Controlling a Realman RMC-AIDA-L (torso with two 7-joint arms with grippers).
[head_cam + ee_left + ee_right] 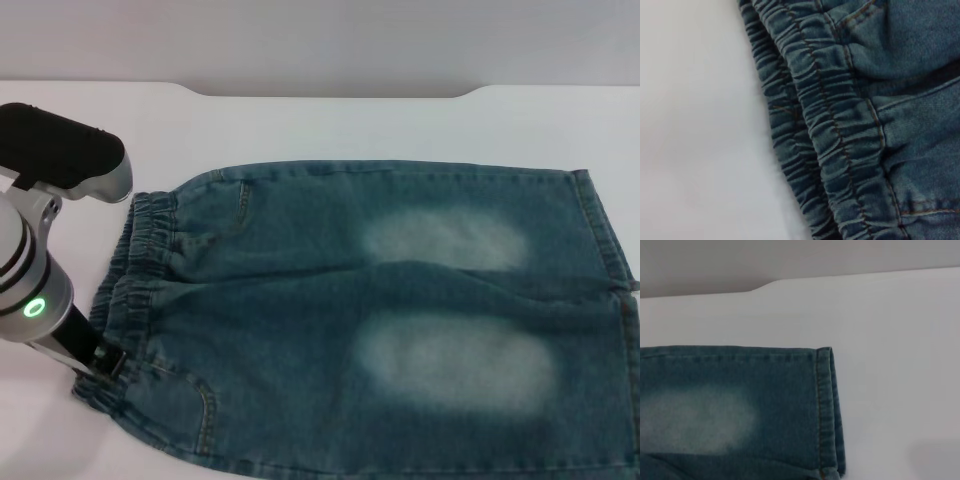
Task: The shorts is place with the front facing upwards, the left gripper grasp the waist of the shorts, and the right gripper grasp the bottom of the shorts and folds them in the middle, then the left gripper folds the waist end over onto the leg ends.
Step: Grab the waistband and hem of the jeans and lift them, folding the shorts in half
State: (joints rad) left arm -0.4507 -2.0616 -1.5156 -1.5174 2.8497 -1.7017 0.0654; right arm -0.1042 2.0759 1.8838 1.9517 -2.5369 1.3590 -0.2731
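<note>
While the shorts lie flat, the left claw touches the waist.

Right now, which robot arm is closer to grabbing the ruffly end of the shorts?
The left. Its end effector is already at the waist of the shorts, by the near corner of the band. The right end effector isn't visible in the head view; its camera only overlooks the leg hem.

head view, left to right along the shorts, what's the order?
left hand → waist → pale faded patches → leg ends
</note>
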